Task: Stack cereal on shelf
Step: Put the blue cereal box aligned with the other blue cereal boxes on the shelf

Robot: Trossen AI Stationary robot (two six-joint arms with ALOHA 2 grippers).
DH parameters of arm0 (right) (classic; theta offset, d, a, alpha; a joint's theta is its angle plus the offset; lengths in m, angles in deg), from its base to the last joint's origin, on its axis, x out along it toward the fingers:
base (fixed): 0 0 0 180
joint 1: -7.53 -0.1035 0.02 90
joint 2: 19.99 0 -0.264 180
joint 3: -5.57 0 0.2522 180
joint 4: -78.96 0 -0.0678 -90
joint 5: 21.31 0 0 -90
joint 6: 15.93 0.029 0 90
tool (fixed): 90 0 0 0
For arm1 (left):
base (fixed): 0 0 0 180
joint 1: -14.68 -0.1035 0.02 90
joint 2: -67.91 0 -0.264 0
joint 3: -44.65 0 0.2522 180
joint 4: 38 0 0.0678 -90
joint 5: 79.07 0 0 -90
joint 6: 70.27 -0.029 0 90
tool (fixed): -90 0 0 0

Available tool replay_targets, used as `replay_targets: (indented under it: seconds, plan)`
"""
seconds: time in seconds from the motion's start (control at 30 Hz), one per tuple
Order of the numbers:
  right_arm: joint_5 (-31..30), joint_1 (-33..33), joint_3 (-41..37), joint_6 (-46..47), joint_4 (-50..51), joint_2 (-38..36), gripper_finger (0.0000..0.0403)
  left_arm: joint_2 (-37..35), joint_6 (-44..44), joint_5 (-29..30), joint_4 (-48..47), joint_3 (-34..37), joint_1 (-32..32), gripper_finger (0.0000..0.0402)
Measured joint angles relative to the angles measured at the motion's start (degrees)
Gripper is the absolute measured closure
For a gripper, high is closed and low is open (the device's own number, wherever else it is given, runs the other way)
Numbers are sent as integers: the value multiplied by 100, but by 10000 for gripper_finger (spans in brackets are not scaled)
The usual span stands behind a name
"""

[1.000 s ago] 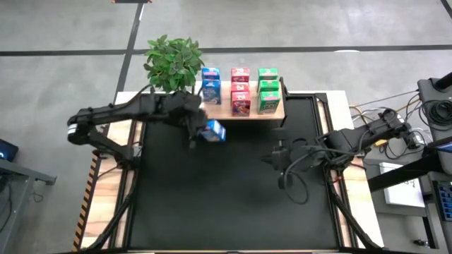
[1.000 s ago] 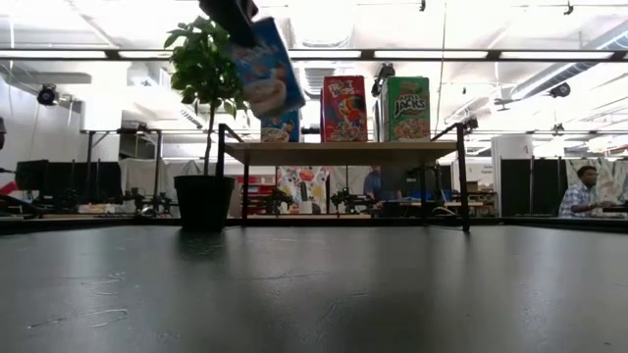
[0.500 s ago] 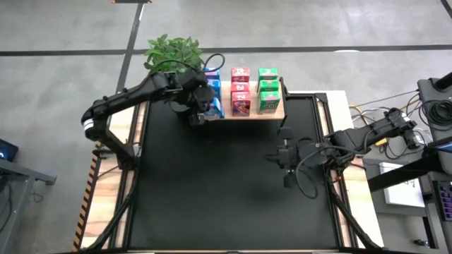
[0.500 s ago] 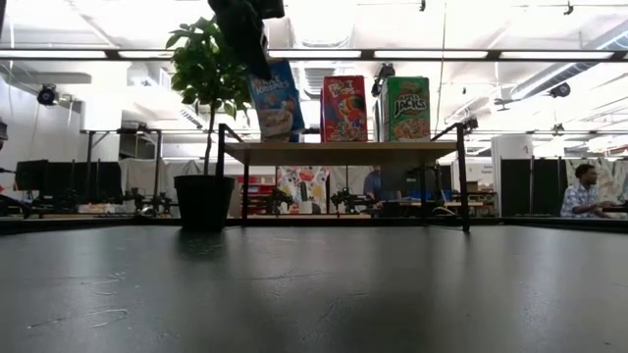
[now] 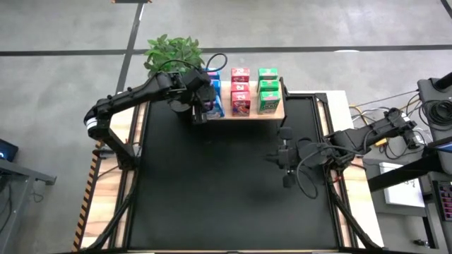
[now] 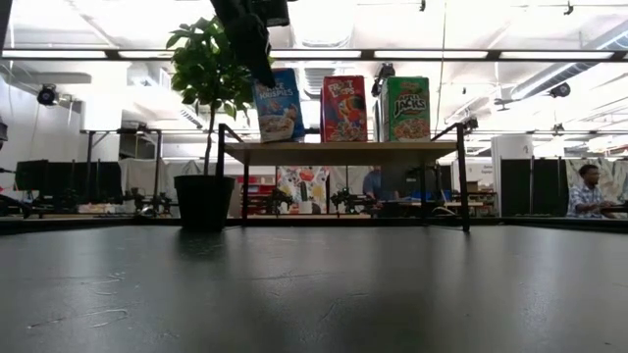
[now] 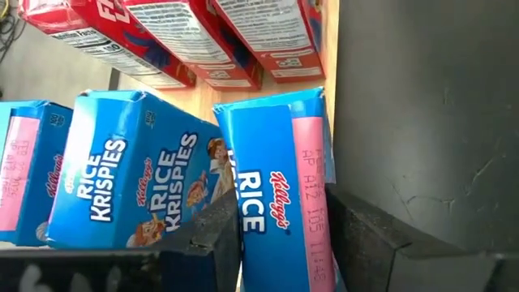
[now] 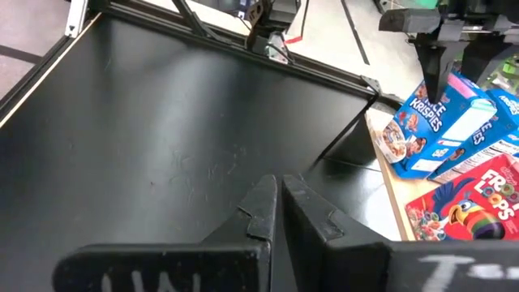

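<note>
**Blue carton being held at the front of the shelf's blue row**

While the near part of the black mat (image 5: 226, 190) is lying bare in the high view, the right gripper (image 5: 286, 156) is being kept high over the mat at about 3 o'clock from the table's centre, well apart from the shelf. Its fingers (image 8: 263, 207) are being shown pressed together in the right wrist view, with nothing between them.

Farther back, at about 11 o'clock, the left gripper (image 5: 203, 104) is being held at the front edge of the shelf (image 5: 275, 113). A blue carton (image 7: 276, 195) is being pinched between its two dark fingers (image 7: 215, 235), one finger on each side of the carton. In the low view this carton (image 6: 278, 104) is being shown tilted, above the left end of the wooden board; whether its base is touching the board cannot be told.

Just beyond it, two more blue cartons (image 7: 138, 178) are being seen in the left wrist view, standing in a row running toward 12 o'clock. Beside them, toward 3 o'clock, a row of red cartons (image 5: 240, 88) is being shown on the board, and past that a row of green cartons (image 5: 268, 88) at the shelf's right end.

Beside the shelf's left end, at 11 o'clock, a potted plant (image 5: 173, 60) is standing beside the table's far edge.
</note>
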Motion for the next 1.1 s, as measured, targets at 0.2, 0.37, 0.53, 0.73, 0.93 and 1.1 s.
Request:
replay_targets:
  seconds: [0.2,0.37,0.53,0.73,0.93,1.1]
  plan:
    - [1,0,0,35,0,0,390,0,-97,25,24,5,-2,242]
    - [1,0,-5,72,3,0,390,0,-157,29,56,9,-2,230]
    - [1,0,-7,87,6,0,390,0,-175,29,79,9,-2,218]
    - [1,0,-7,85,7,0,390,-2,-281,29,115,11,-2,205]
    - [1,0,-9,83,24,0,390,-14,-294,61,148,8,-2,192]
    - [3,0,-9,47,24,0,390,-82,-308,133,-18,-362,44,188]
